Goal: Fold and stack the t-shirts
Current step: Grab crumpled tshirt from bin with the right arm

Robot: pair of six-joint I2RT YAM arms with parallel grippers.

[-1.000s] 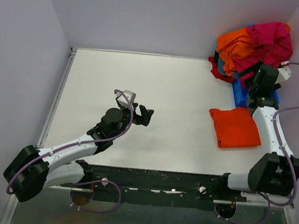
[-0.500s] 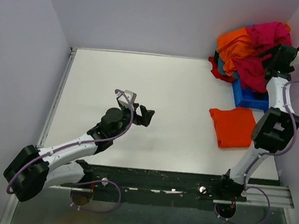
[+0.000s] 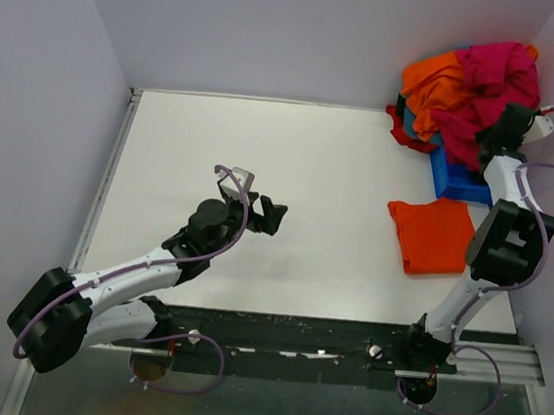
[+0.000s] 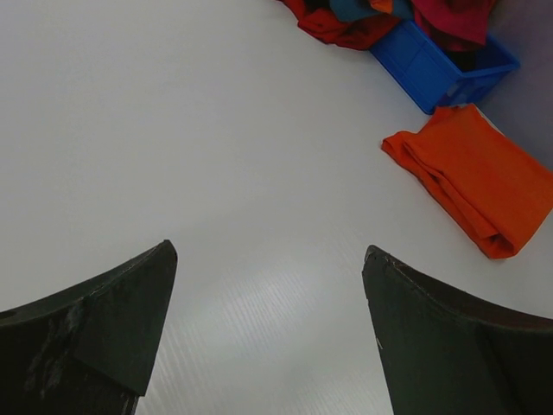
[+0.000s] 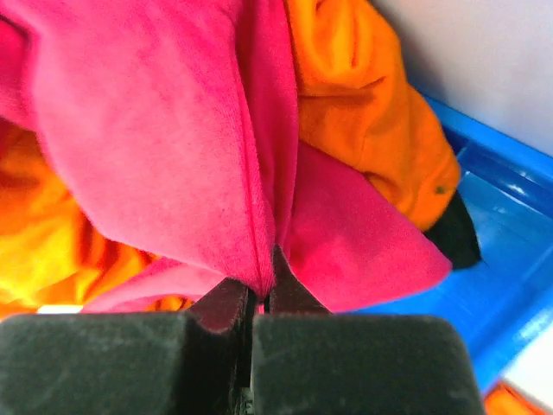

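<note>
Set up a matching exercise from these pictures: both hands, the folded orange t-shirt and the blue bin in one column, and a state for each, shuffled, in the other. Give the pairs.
Column one
1. left hand
2. right hand
3. folded orange t-shirt
4. blue bin

Column two
A. overflowing with t-shirts
B. open above the bare table
C. shut on the pink t-shirt
D. lying flat on the table near the bin

Pairs: 1-B, 2-C, 3-D, 4-A
</note>
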